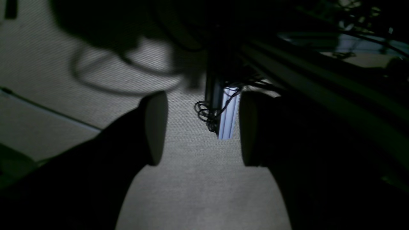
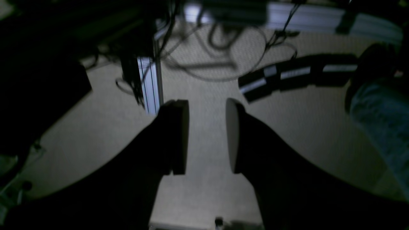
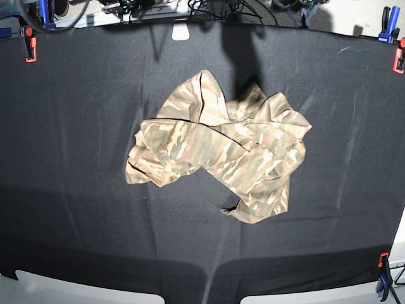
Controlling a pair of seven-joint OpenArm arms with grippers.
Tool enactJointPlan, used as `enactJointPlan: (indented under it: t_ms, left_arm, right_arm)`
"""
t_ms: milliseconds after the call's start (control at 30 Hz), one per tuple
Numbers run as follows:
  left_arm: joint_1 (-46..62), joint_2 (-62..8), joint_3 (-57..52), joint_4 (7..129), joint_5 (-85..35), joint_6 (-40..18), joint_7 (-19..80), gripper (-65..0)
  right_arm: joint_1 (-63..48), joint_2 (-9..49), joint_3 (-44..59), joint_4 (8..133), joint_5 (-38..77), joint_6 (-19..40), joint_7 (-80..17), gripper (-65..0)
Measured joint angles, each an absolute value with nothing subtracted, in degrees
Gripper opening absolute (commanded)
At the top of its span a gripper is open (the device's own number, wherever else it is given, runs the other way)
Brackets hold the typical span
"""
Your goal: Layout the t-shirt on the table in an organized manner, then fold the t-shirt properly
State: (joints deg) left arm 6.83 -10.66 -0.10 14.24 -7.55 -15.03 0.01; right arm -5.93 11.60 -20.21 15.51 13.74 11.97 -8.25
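Observation:
The camouflage t-shirt [image 3: 221,149] lies crumpled in a heap near the middle of the black table [image 3: 69,190], with folds bunched over one another. Neither arm shows in the base view. In the left wrist view my left gripper [image 1: 203,127] is partly open, with only grey carpet floor between its fingers. My right gripper [image 2: 206,137] in the right wrist view is also open, with a narrower gap and nothing in it. Both wrist views look down at the floor, not at the table or the shirt.
Orange and blue clamps [image 3: 28,44] [image 3: 382,266] grip the table's edges. An aluminium post [image 2: 150,83] with tangled cables [image 2: 220,48] stands on the floor. A black striped bar [image 2: 297,75] and a leg in jeans [image 2: 380,108] are at the right.

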Motion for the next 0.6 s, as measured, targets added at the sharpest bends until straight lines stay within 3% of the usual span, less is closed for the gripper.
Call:
enactJointPlan:
  t_ms: [300,600]
  left_arm:
    - [7.9,-10.5,-0.1,14.9,-7.6,-15.0,-1.8,-31.5]
    - [20.9,-10.5,-0.1,26.9,-7.9,-15.0,-7.7,-31.5]
  right_arm:
    - [-8.1,11.8,-20.2,15.6,13.5,11.9,-6.3,-45.3]
    - [-18.5,13.0,-20.2,15.8,13.6,11.9,9.5,-45.3]
